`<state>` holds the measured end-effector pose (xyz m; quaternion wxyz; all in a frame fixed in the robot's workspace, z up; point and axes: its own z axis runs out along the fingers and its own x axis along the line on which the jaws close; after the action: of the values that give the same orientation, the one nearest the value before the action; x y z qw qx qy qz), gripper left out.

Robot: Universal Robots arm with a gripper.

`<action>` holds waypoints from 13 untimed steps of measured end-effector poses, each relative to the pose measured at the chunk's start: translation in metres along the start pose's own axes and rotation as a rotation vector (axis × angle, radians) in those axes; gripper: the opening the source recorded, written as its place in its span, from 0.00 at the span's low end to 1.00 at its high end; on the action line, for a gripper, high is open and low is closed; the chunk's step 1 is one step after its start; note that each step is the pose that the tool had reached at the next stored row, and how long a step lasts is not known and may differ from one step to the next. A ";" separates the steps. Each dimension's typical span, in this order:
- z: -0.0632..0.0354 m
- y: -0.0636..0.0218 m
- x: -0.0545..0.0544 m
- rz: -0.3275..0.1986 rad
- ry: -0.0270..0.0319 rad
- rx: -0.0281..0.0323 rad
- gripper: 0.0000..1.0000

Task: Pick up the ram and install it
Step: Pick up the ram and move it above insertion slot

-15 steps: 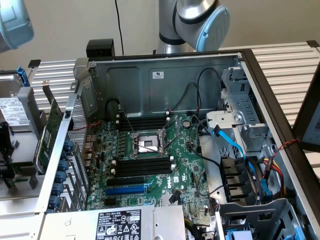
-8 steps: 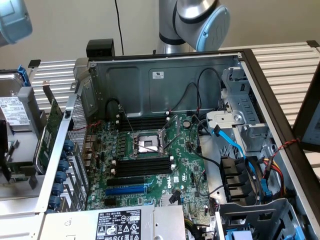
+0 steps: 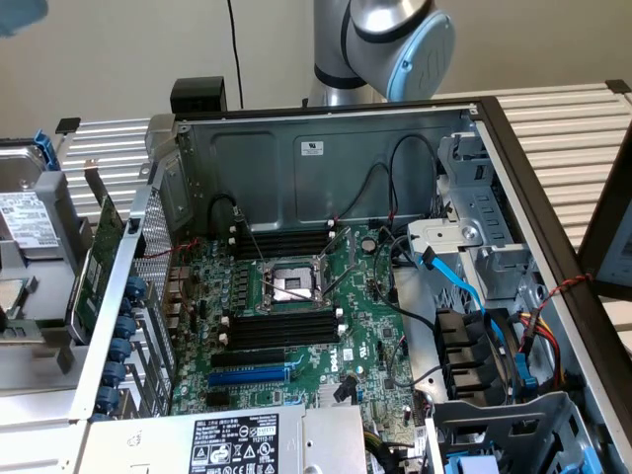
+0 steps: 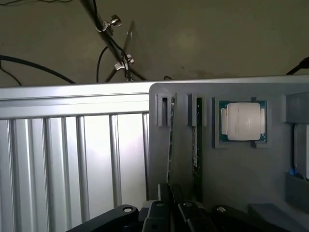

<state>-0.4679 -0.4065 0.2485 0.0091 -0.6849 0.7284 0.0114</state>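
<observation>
Currently, pick-up step: end effector (image 4: 170, 199) pinches the ram (image 4: 170, 140) already drawn out of its grey holder (image 4: 231, 179).

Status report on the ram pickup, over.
Gripper shut on ram stick. It hangs edge-on, out of grey holder slot. Close beside: second stick in neighbouring slot.

My claw (image 4: 170, 195), cropped by the frame's edge, covers the near end of the ram (image 4: 170, 140), which hangs edge-on beside an empty slot at the side edge of the tray (image 4: 231, 169), chips unseen. Exterior view: my arm (image 3: 380, 44) cut off above; a blue blur (image 3: 18, 14), unidentifiable.
</observation>
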 end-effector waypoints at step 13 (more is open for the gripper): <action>-0.0593 -0.0155 0.008 -0.007 -0.0050 -0.0011 0.14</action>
<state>-0.4529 -0.4174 0.3075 0.0106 -0.6875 0.7260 0.0134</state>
